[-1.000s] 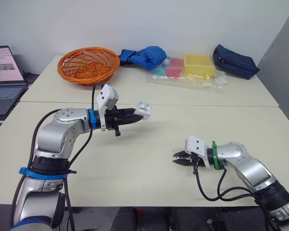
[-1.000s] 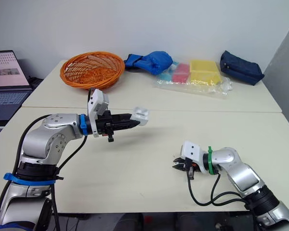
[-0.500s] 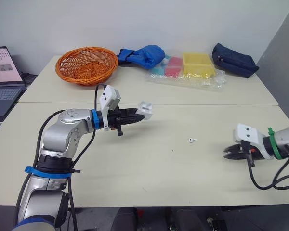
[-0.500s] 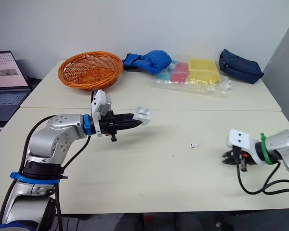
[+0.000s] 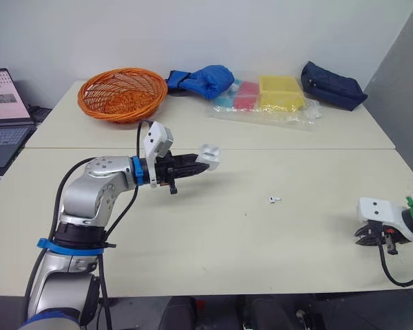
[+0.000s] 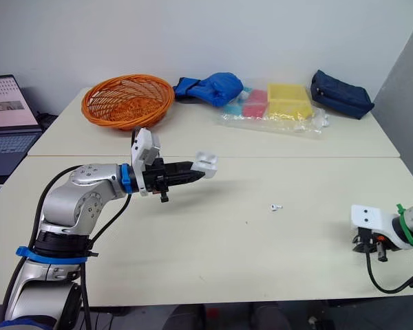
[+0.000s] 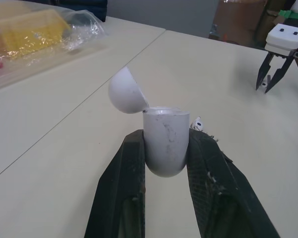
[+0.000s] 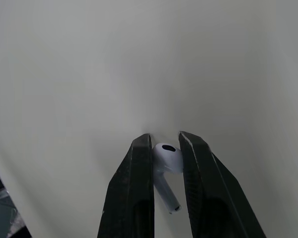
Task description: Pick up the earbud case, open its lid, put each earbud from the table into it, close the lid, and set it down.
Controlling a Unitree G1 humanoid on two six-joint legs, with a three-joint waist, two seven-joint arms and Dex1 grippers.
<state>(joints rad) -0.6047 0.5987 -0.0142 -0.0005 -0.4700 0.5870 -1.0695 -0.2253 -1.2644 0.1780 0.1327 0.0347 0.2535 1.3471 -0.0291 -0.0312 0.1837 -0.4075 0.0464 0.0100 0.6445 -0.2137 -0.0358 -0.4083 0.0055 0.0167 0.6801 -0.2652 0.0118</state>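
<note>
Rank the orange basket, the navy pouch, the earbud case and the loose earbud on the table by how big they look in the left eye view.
Largest to smallest:
1. orange basket
2. navy pouch
3. earbud case, lid open
4. loose earbud, a speck
The basket and pouch sit farther back, so their real lead is probably larger.

A white case (image 7: 164, 144), smudged grey, is pictured between the black fingers (image 7: 121, 188) of the left gripper (image 7: 165, 135); a white earbud (image 8: 165, 161) is framed by the black right gripper (image 8: 165, 138). Another white earbud (image 5: 274, 200) is seen on the cream table (image 5: 213, 240). An orange woven basket (image 5: 122, 93) is shown at 11 o'clock, a blue bag (image 5: 205, 80) at 12, a yellow pack (image 5: 281, 91), a pink pack (image 5: 248, 94) and a navy pouch (image 5: 332, 85) at 1.
</note>
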